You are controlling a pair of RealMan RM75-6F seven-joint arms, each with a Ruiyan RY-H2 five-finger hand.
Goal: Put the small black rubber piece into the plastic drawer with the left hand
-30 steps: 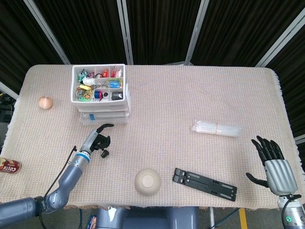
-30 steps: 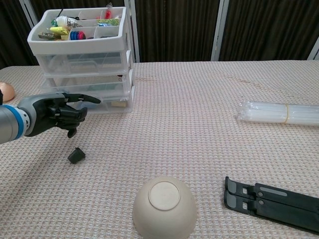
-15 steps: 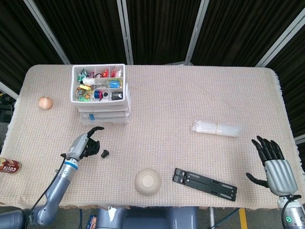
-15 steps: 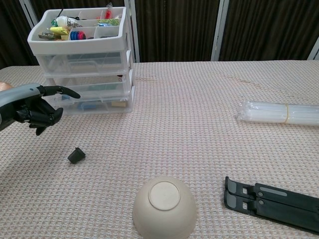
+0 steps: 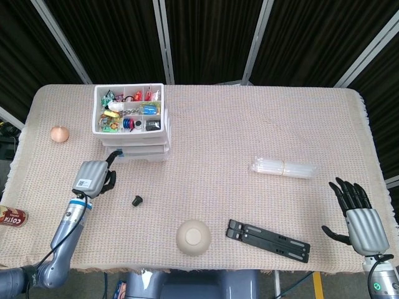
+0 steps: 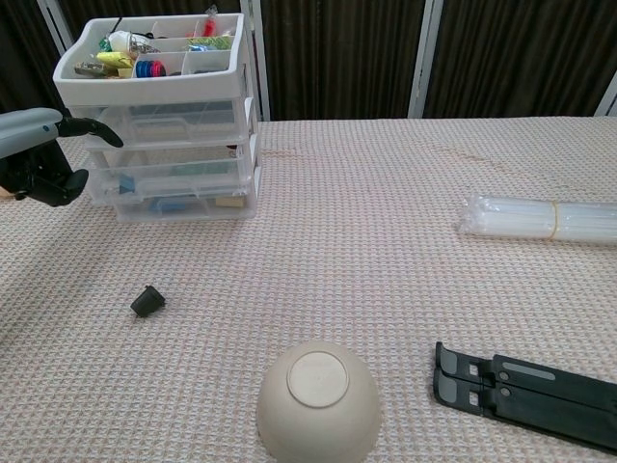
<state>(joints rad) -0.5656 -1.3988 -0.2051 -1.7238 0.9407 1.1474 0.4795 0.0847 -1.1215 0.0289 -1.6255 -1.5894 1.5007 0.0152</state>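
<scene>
The small black rubber piece (image 5: 136, 200) (image 6: 147, 301) lies loose on the woven tablecloth, in front of the drawers. The white plastic drawer unit (image 5: 134, 151) (image 6: 174, 159) stands at the back left, a lower drawer partly open and a tray of small parts on top. My left hand (image 5: 93, 177) (image 6: 40, 159) hovers left of the unit's front, well apart from the rubber piece. Most of its fingers are curled in on nothing, and one finger stretches towards a drawer front. My right hand (image 5: 355, 210) hovers at the table's front right, fingers spread, holding nothing.
An upturned beige bowl (image 5: 193, 237) (image 6: 318, 397) sits near the front edge. A black folded stand (image 5: 268, 240) (image 6: 525, 391) lies to its right, with a pack of clear tubes (image 5: 283, 167) (image 6: 540, 220) beyond it. A peach ball (image 5: 58, 133) and a can (image 5: 11, 216) are at the far left.
My left hand has drawn away from the rubber piece, moving left and back towards the drawer unit's front. The rubber piece stays on the cloth. The right hand has not moved.
</scene>
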